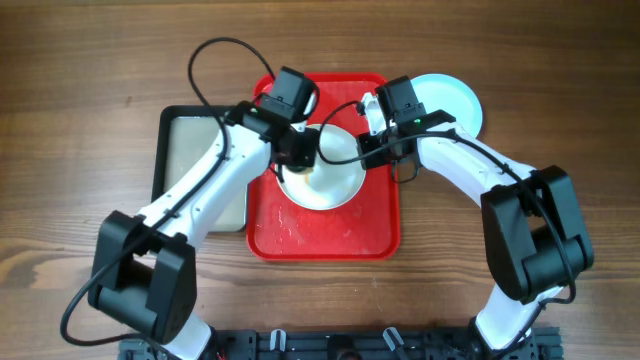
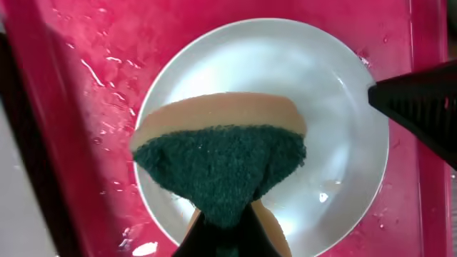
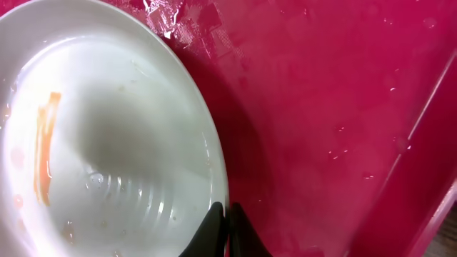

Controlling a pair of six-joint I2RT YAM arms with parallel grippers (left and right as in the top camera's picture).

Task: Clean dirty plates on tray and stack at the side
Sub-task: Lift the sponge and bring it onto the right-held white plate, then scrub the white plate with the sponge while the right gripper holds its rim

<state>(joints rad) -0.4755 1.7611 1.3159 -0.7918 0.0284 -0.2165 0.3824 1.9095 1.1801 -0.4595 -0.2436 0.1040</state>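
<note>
A white plate (image 1: 322, 180) lies on the red tray (image 1: 325, 235). It also shows in the left wrist view (image 2: 321, 107) and in the right wrist view (image 3: 107, 143), where an orange smear marks it. My left gripper (image 1: 300, 148) is shut on a sponge (image 2: 221, 153), green pad toward the camera, held over the plate. My right gripper (image 1: 372, 145) is shut on the plate's rim (image 3: 225, 214). A pale turquoise plate (image 1: 455, 100) lies on the table right of the tray, partly under my right arm. No third plate is in view.
A black-rimmed grey-green tray (image 1: 190, 150) lies left of the red tray, partly under my left arm. Water drops and streaks cover the red tray's floor (image 2: 100, 78). The wooden table (image 1: 80, 100) surrounds both trays.
</note>
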